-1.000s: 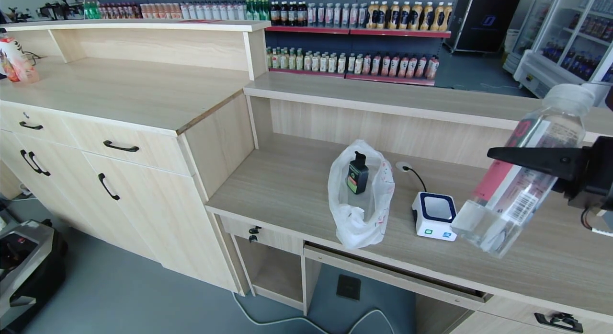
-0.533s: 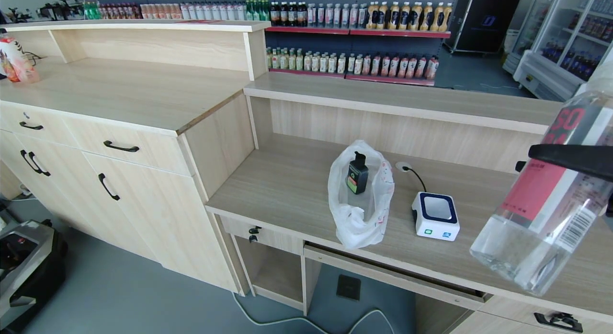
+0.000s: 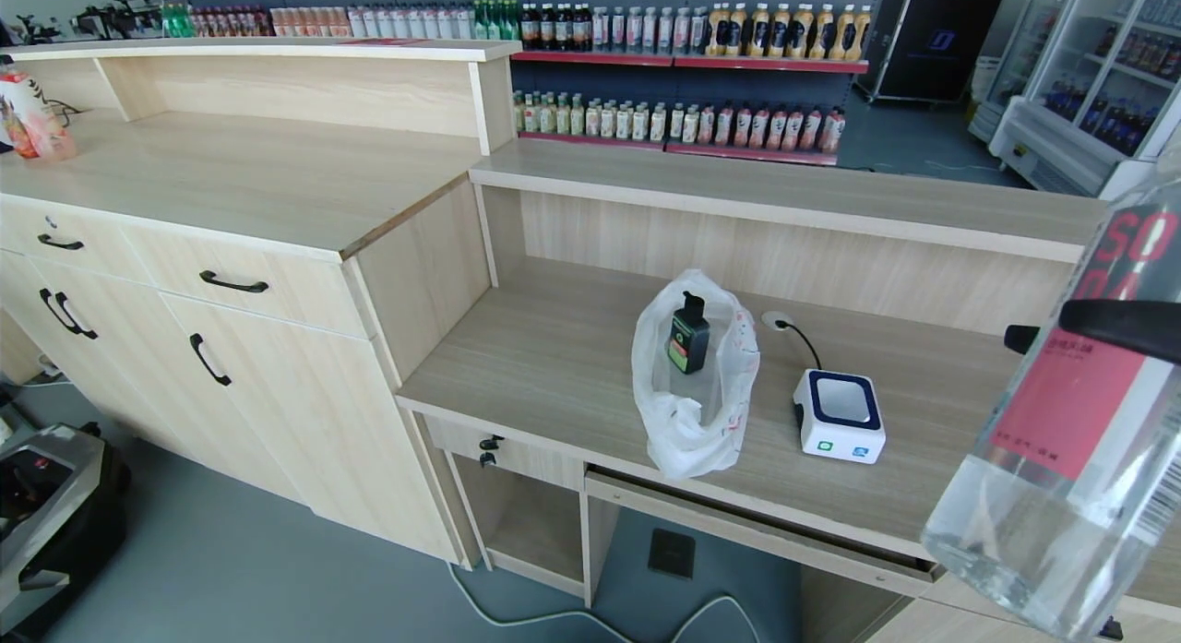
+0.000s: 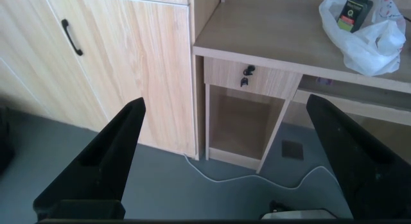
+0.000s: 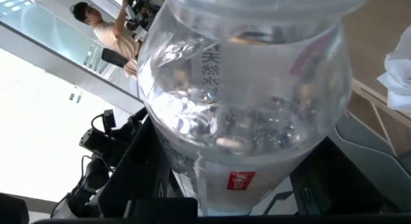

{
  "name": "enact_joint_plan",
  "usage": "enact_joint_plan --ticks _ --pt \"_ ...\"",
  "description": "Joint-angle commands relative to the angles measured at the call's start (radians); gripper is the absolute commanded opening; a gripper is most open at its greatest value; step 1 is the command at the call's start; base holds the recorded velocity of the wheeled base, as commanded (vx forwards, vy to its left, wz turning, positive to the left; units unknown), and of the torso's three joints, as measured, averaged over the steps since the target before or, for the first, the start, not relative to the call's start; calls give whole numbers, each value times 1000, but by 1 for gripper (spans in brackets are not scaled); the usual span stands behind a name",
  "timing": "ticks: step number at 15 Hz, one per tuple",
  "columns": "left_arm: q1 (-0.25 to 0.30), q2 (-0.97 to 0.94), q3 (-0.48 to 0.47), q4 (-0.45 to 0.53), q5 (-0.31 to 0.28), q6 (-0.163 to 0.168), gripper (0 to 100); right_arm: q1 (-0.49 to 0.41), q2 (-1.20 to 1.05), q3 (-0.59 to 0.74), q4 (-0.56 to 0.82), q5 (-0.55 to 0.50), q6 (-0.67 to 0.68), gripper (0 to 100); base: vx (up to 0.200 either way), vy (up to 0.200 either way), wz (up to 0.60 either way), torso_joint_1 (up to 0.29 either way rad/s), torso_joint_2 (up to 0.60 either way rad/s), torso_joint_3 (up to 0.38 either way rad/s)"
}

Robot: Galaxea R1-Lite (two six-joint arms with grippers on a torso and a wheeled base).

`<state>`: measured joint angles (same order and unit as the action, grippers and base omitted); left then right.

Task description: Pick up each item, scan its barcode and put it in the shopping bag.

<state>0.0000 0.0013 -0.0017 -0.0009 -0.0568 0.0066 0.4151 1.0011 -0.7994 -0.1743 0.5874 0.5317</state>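
Holding the water bottle (image 3: 1070,458) up in my right claw (image 5: 239,176), clamped tight around the middle, one black finger (image 3: 1121,329) lying across the red label. It's tilted, base down and near the head camera, out at the right end of the worktop (image 3: 554,348) and well apart from the scanner (image 3: 838,414). My left claw (image 4: 225,102) hangs spread wide with nothing in it, down over the floor by the cabinet.

Pretty sure I'm in the scan step for this one. The barcode (image 3: 1164,505) sits on the bottle's right flank, facing away from the scanner window, so no way it reads from there.

Next move as I see it: swing the bottle left until it's over the scanner, and roll the wrist so the barcode faces the glass. Only after that does it go into the shopping bag (image 3: 697,385), which stands just left of the scanner with its mouth open and a dark bottle (image 3: 689,334) already inside. The bag looks floppy, so I'd lower it in gently rather than drop it.
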Motion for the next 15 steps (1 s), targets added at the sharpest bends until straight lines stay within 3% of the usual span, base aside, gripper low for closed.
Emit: enact_joint_plan --ticks 1,15 --pt "0 0 0 -1 0 0 100 33 -1 -3 -1 0 -2 0 0 0 0 0 0 0" --pt "0 0 0 -1 0 0 100 96 -7 8 9 2 -6 0 0 0 0 0 0 0"
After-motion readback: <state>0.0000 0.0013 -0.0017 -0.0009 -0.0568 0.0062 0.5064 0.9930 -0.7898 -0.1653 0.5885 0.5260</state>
